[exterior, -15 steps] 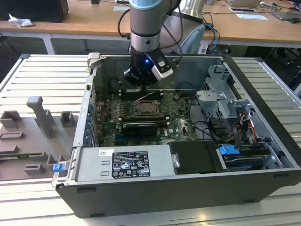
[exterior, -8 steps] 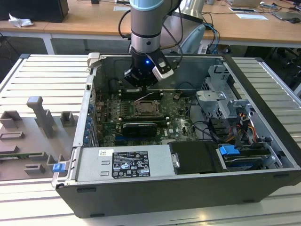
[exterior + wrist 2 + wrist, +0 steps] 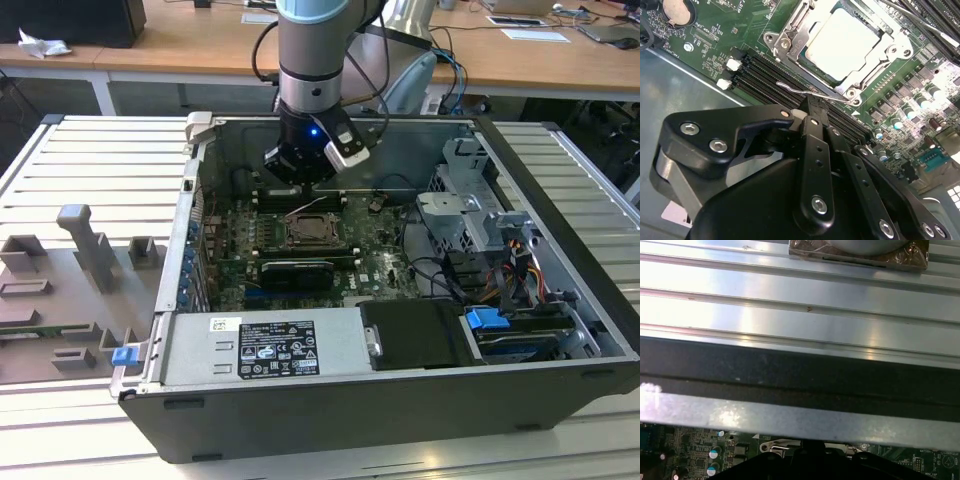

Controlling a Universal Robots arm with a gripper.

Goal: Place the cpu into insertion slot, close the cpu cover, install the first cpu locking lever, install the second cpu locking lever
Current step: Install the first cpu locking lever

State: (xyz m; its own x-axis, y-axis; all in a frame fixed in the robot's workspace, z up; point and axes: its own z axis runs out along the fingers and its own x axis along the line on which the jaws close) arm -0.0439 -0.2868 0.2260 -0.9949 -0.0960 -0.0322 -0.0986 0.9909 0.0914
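The cpu (image 3: 842, 42) looks seated to us: a pale silvery square lying flat in the socket. The cpu cover (image 3: 792, 32) is down around it, with its window framing the chip's top. A thin wire lever (image 3: 810, 92) stands raised from the socket corner nearest the tool (image 3: 810, 107), slanting out over the black memory slots (image 3: 765, 70). Room is kinda tight. In the exterior view the socket (image 3: 310, 232) sits at 6 o'clock from the tool (image 3: 308, 172), the case (image 3: 560, 250) back wall is close at 12, the drive cage (image 3: 470, 190) is off at 3 and the power supply (image 3: 265, 345) lies further out at 6. The arm (image 3: 312, 60) drops straight down into the open case, which lies on the slatted surface (image 3: 80, 170). The tool is closed, tips together right at the lever, but we can't tell if the wire is actually pinched.
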